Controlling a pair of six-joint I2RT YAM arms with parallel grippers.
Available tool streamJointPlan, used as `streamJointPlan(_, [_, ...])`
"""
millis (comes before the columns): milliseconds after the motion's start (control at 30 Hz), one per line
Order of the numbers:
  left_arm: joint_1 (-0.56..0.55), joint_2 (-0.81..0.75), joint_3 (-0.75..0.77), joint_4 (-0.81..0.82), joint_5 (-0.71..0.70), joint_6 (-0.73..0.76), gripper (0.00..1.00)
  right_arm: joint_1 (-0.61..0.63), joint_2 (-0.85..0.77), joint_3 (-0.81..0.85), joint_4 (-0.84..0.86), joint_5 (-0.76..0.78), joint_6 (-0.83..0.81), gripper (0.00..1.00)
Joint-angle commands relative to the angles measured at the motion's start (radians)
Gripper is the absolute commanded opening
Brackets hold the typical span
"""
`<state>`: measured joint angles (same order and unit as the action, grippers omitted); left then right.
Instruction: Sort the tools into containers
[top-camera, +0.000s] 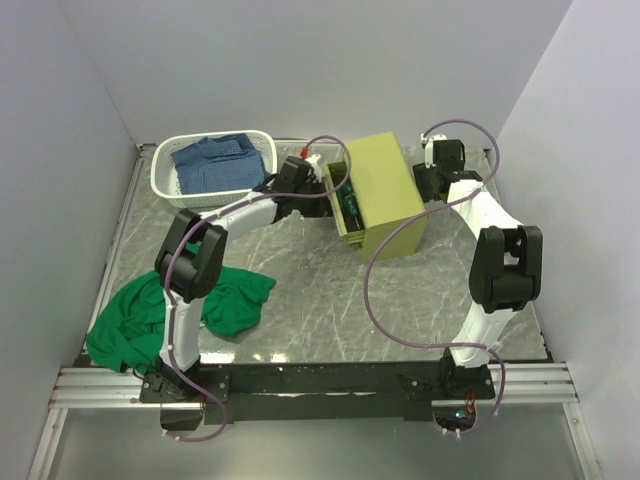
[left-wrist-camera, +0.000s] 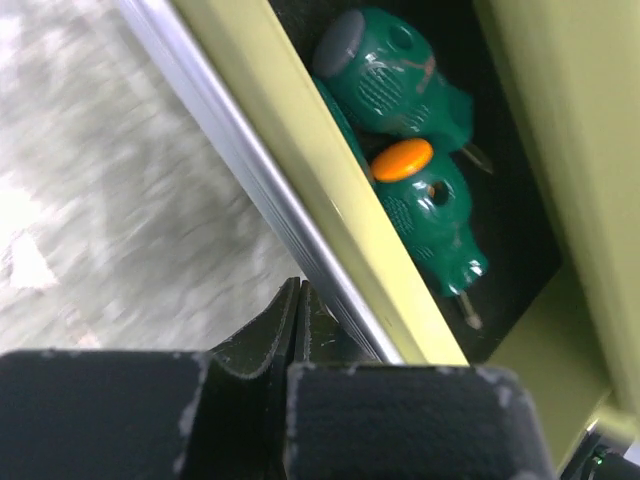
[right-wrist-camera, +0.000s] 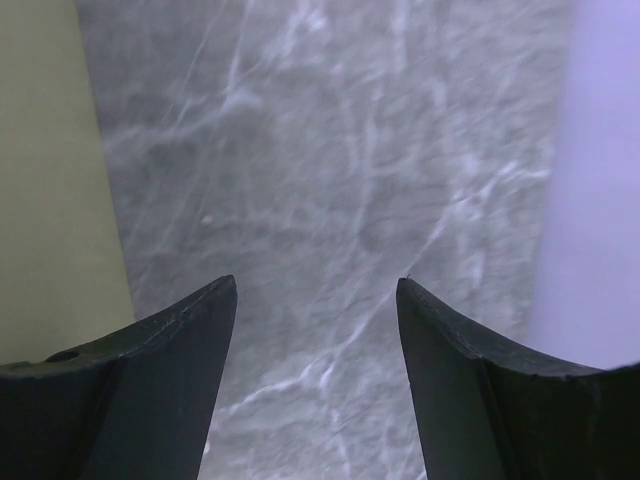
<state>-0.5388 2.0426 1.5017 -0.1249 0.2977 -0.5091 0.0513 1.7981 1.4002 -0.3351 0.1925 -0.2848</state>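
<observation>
Left hand (left-wrist-camera: 298, 325) pinched fully closed, gripping nothing, fingertips just beside silver front of open drawer (left-wrist-camera: 315, 150). Drawer pulled out of olive-yellow tool chest (top-camera: 385, 190), standing toward far side of table (top-camera: 330, 290). Two stubby green screwdrivers lie in drawer, touching: grey-capped screwdriver (left-wrist-camera: 400, 80) and orange-capped screwdriver (left-wrist-camera: 432, 222). Right hand (right-wrist-camera: 315, 300) spread wide, empty, over marble table, chest's side wall just beside my left finger.

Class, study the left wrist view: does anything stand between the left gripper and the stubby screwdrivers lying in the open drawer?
Yes. The drawer's front wall, olive with a silver face, runs between the left gripper, jaws shut, and the stubby screwdrivers. The gripper is outside that wall, on the table side.
</observation>
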Motion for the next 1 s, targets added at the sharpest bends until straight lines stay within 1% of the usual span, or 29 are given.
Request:
streamJointPlan(0, [-0.061, 0.040, 0.130, 0.059, 0.011, 0.007, 0.01, 0.084, 0.026, -0.015, -0.133, -0.189, 0.024, 0.73])
streamJointPlan(33, [-0.073, 0.056, 0.143, 0.059, 0.006, 0.007, 0.01, 0.087, 0.026, -0.015, -0.136, -0.215, 0.026, 0.73])
streamJointPlan(200, [-0.093, 0.094, 0.190, 0.064, -0.005, -0.008, 0.01, 0.104, 0.027, -0.009, -0.131, -0.211, 0.033, 0.73])
streamJointPlan(333, [-0.092, 0.079, 0.169, 0.042, -0.046, -0.016, 0.01, 0.101, 0.024, -0.010, -0.117, -0.194, 0.041, 0.74])
streamJointPlan(400, [-0.076, 0.053, 0.128, 0.016, -0.078, -0.032, 0.04, 0.096, 0.018, -0.009, -0.105, -0.163, 0.058, 0.74])
streamJointPlan(433, [-0.069, 0.016, 0.109, 0.011, -0.086, -0.042, 0.07, 0.087, 0.017, -0.007, -0.101, -0.157, 0.070, 0.74])
streamJointPlan(467, [-0.060, -0.007, 0.089, 0.011, -0.085, -0.049, 0.21, 0.081, 0.014, 0.000, -0.096, -0.154, 0.081, 0.74])
streamJointPlan(500, [-0.043, -0.025, 0.060, -0.001, -0.086, -0.061, 0.29, 0.076, 0.009, 0.003, -0.090, -0.150, 0.099, 0.74])
streamJointPlan(533, [-0.033, -0.066, 0.052, -0.005, -0.081, -0.063, 0.45, 0.065, 0.009, 0.011, -0.087, -0.145, 0.107, 0.75])
streamJointPlan(600, [-0.009, -0.126, 0.032, -0.021, -0.078, -0.055, 0.60, 0.055, -0.002, 0.019, -0.075, -0.125, 0.116, 0.79])
streamJointPlan(667, [0.014, -0.171, -0.004, 0.007, -0.048, -0.065, 0.71, 0.036, -0.008, 0.028, -0.065, -0.113, 0.125, 0.81])
streamJointPlan(700, [0.031, -0.203, -0.006, 0.005, -0.067, -0.071, 0.96, 0.030, -0.012, 0.031, -0.061, -0.099, 0.127, 0.91])
streamJointPlan(733, [0.036, -0.216, -0.005, -0.017, -0.080, -0.075, 0.96, 0.027, -0.016, 0.033, -0.058, -0.087, 0.128, 1.00])
streamJointPlan(767, [0.040, -0.228, -0.005, -0.024, -0.084, -0.071, 0.96, 0.019, -0.022, 0.031, -0.047, -0.071, 0.143, 1.00])
streamJointPlan(833, [0.056, -0.265, -0.012, -0.036, -0.091, -0.057, 0.96, 0.013, -0.040, 0.026, -0.045, -0.093, 0.148, 1.00])
streamJointPlan(867, [0.059, -0.278, -0.020, -0.042, -0.107, -0.030, 0.96, 0.012, -0.060, 0.022, -0.050, -0.100, 0.154, 1.00])
streamJointPlan(900, [0.060, -0.307, -0.024, -0.047, -0.153, -0.013, 0.96, 0.010, -0.072, 0.011, -0.045, -0.100, 0.171, 1.00])
streamJointPlan(967, [0.065, -0.338, -0.043, -0.039, -0.195, 0.046, 0.96, 0.012, -0.109, -0.001, -0.036, -0.056, 0.243, 1.00])
